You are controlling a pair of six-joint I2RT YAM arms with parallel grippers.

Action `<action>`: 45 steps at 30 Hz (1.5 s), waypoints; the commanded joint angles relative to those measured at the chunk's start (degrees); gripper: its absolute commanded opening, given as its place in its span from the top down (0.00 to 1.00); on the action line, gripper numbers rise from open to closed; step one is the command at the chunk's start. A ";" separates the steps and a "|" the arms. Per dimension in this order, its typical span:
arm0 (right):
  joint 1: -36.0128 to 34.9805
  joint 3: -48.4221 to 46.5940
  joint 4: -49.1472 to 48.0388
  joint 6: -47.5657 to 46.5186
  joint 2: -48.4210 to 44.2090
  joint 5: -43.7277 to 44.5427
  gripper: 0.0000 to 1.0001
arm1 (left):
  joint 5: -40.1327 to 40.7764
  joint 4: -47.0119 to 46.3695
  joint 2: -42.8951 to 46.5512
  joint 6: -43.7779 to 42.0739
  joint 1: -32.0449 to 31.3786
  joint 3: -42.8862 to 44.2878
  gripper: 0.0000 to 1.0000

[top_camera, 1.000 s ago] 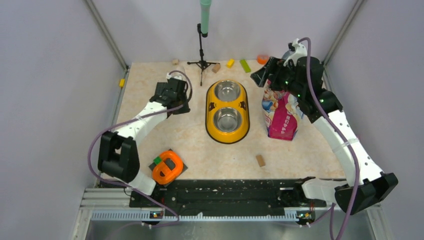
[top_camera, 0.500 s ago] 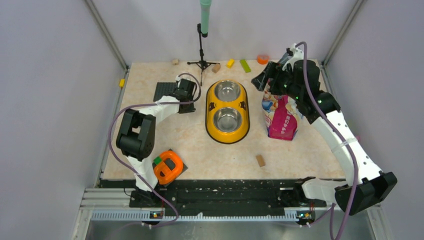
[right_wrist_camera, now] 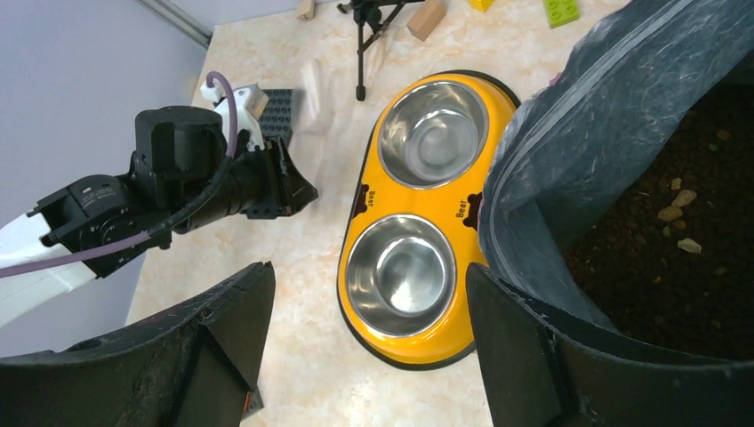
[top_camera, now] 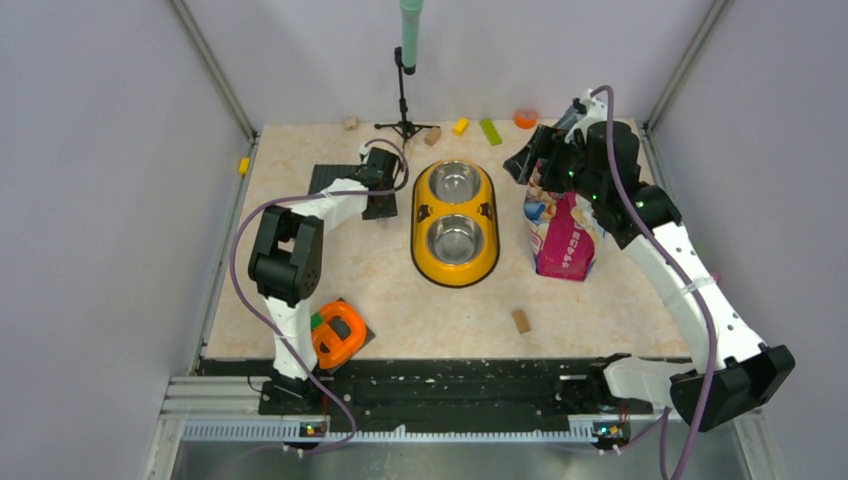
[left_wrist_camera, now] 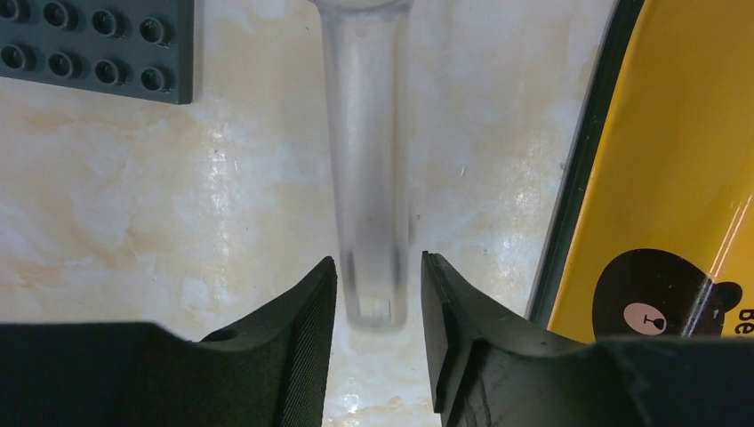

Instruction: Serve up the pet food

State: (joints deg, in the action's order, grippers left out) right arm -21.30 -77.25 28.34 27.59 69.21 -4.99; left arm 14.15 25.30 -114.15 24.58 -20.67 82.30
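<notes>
The pink pet-food bag (top_camera: 562, 230) stands upright right of the yellow feeder (top_camera: 455, 268), whose two steel bowls are empty. The bag's mouth is open, and dark-brown kibble (right_wrist_camera: 676, 231) shows inside. My right gripper (top_camera: 530, 160) hovers open beside the bag's top and holds nothing; in the right wrist view (right_wrist_camera: 369, 276) its jaws stand wide apart above the feeder. My left gripper (top_camera: 380, 172) is low, left of the feeder. In the left wrist view (left_wrist_camera: 378, 267) its jaws straddle the end of a clear plastic scoop handle (left_wrist_camera: 364, 160), with small gaps on both sides.
A dark grey studded plate (top_camera: 335, 180) lies by the left gripper. A black tripod stand (top_camera: 404, 100) stands at the back. Small tan (top_camera: 432, 136), yellow (top_camera: 460, 126) and green (top_camera: 489, 131) blocks lie behind. A tan block (top_camera: 520, 320) and an orange ring (top_camera: 336, 335) lie near the front.
My left arm has folded in, and its gripper has moved right and back toward the feeder, uncovering the grey plate. The right arm has barely shifted over the bag.
</notes>
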 commanded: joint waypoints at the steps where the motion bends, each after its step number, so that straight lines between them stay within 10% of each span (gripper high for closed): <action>1: 0.25 -0.60 0.27 -0.54 -2.42 0.73 0.21 | -1.57 1.31 -0.49 0.63 0.27 2.22 0.54; 9: 0.24 -1.58 2.29 -1.40 -3.25 0.93 0.21 | -1.79 1.77 0.36 1.70 0.40 1.82 0.33; 22: 0.25 -1.49 4.45 -2.44 -4.92 1.56 0.21 | 3.01 2.35 11.91 1.36 0.28 0.44 0.29; 29: 0.29 -1.42 4.21 -2.70 -4.25 1.09 0.21 | 4.91 -9.88 22.82 1.84 -0.42 -10.36 0.14; 39: 0.29 -2.35 3.38 -4.04 -1.55 -1.45 0.21 | 31.60 -36.74 20.11 -4.81 -12.58 -27.01 0.08; 45: 0.25 0.81 1.74 -4.70 -3.56 -1.42 0.21 | 20.54 -39.02 17.98 1.63 -10.28 -29.71 0.12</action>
State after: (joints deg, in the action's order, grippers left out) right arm -21.30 -77.28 32.84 24.16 67.59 -5.80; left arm 38.04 -5.63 -97.06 23.20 -33.41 54.39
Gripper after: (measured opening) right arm 0.795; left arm 0.879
